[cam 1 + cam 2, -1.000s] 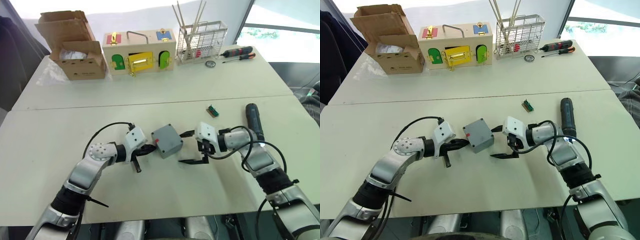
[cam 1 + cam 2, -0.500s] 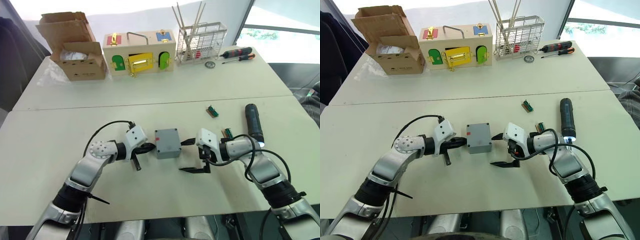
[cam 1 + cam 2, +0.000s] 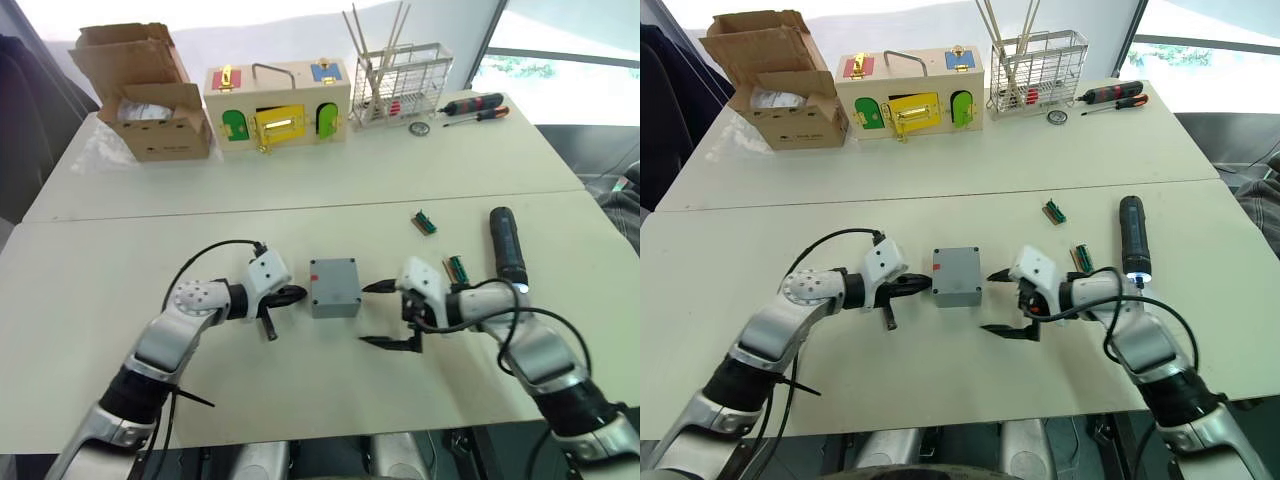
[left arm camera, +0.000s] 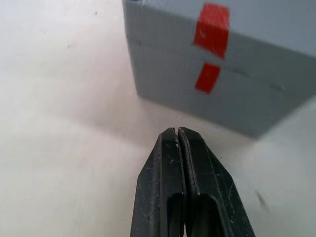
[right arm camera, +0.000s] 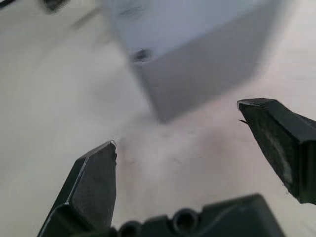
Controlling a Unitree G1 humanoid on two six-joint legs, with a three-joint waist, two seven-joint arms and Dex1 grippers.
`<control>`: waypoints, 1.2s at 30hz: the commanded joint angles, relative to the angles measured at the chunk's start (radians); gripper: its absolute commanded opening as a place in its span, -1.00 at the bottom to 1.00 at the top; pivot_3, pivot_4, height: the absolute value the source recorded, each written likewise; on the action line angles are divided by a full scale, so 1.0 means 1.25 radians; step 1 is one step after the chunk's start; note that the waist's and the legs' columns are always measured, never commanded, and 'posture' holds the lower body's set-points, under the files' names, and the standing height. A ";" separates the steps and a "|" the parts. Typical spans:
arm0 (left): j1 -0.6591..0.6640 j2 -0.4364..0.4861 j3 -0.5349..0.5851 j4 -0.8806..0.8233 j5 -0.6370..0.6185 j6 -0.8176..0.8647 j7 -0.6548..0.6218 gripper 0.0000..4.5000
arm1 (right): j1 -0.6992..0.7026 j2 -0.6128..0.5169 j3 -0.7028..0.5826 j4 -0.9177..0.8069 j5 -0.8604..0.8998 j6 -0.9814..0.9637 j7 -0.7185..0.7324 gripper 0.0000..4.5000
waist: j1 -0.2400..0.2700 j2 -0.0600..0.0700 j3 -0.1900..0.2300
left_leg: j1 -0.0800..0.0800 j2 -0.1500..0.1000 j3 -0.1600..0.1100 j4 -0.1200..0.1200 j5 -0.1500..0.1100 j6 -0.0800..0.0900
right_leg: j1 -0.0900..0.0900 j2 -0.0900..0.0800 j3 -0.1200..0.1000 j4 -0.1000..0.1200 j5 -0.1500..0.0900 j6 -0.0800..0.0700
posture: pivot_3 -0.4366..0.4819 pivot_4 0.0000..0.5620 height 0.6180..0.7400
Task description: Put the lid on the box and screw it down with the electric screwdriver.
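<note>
Grey plastic, the box sits flat on the pale tabletop between the two grippers, its lid already resting on top and small red marks on the side that faces the left arm. The left gripper lies just beside that side, its two black fingers pressed together with nothing between them; the left wrist view shows a sliver of bare tabletop between the fingertips and the box wall – close, not touching. The right gripper is on the opposite side, a little apart from the box, its fingers spread wide and empty, one tip pointing at the box and the other lower on the tabletop.

Off to the right, well apart from the box, the electric screwdriver lies on the tabletop, a thick black cylinder. Two small green-and-brown parts lie between it and the box.

Along the far edge stand an open cardboard box, a wooden box with coloured latches and a wire rack holding thin sticks – with two orange-and-black hand screwdrivers beside it
</note>
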 commanded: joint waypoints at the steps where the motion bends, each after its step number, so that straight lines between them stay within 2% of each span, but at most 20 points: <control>1: -0.004 0.028 0.085 -0.080 -0.081 0.058 -0.018 -1.00 | 0.020 0.021 -0.158 -0.133 0.134 0.164 -0.081 0.99 | 0.002 0.000 0.000 | 0.000 0.000 0.000 0.000 0.000 0.000 | 0.000 0.000 0.000 0.000 0.000 0.000 | -0.05 -0.47 0.90; 5: -0.049 0.028 0.141 -0.119 -0.174 0.132 -0.021 -1.00 | 0.047 0.119 -0.324 -0.196 0.273 0.313 -0.223 0.99 | 0.011 0.000 0.000 | 0.000 0.000 -0.001 0.000 -0.002 0.004 | 0.001 0.000 0.000 0.000 0.000 0.000 | -0.05 -0.47 0.90; 7: -0.088 0.009 0.148 -0.133 -0.210 0.162 -0.007 -1.00 | 0.065 0.151 -0.360 -0.181 0.259 0.301 -0.285 0.99 | 0.021 0.000 0.000 | 0.000 0.000 -0.001 0.000 -0.002 0.003 | 0.001 0.000 0.000 0.000 0.000 0.000 | -0.05 -0.47 0.90; 10: -0.121 -0.028 0.097 -0.157 -0.195 0.159 0.030 -1.00 | 0.070 0.184 -0.348 -0.142 0.188 0.255 -0.388 0.99 | 0.018 0.000 0.000 | 0.000 -0.001 0.000 0.001 -0.001 0.002 | 0.002 -0.001 0.000 0.000 0.000 0.000 | -0.05 -0.47 0.90; 13: -0.119 -0.079 0.077 -0.182 -0.215 0.174 0.063 -1.00 | 0.091 0.198 -0.307 -0.141 0.135 0.229 -0.449 0.68 | 0.015 0.000 0.000 | 0.001 -0.001 0.001 0.001 0.000 0.000 | 0.001 -0.001 0.001 0.000 0.000 0.000 | -0.05 -0.47 0.90; 16: -0.095 -0.096 0.046 -0.205 -0.216 0.178 0.074 -1.00 | 0.107 0.221 -0.289 -0.147 0.113 0.218 -0.499 0.25 | 0.008 0.000 0.000 | 0.001 -0.001 0.002 0.000 0.000 0.000 | 0.000 0.000 0.001 0.001 0.000 0.000 | -0.05 -0.47 0.90; 22: -0.071 -0.098 0.021 -0.226 -0.220 0.173 0.080 -1.00 | 0.129 0.251 -0.258 -0.133 0.064 0.152 -0.557 0.25 | 0.012 0.000 0.000 | 0.001 0.000 0.002 0.000 0.000 0.000 | -0.001 0.001 0.002 0.002 0.000 0.000 | -0.05 -0.47 0.90; 26: -0.067 -0.096 0.013 -0.222 -0.211 0.161 0.090 -1.00 | 0.141 0.255 -0.261 -0.071 0.042 0.096 -0.572 0.25 | 0.017 0.000 0.000 | 0.001 -0.001 0.002 0.000 0.000 0.000 | 0.000 0.000 0.002 0.002 0.000 0.000 | -0.05 -0.47 0.90; 36: -0.064 -0.088 0.003 -0.208 -0.194 0.137 0.096 -1.00 | 0.119 0.272 -0.261 -0.019 0.058 0.100 -0.591 0.25 | 0.014 0.000 0.000 | 0.001 -0.001 0.002 0.000 0.000 0.000 | 0.000 0.001 0.002 0.002 0.000 0.000 | -0.05 -0.47 0.90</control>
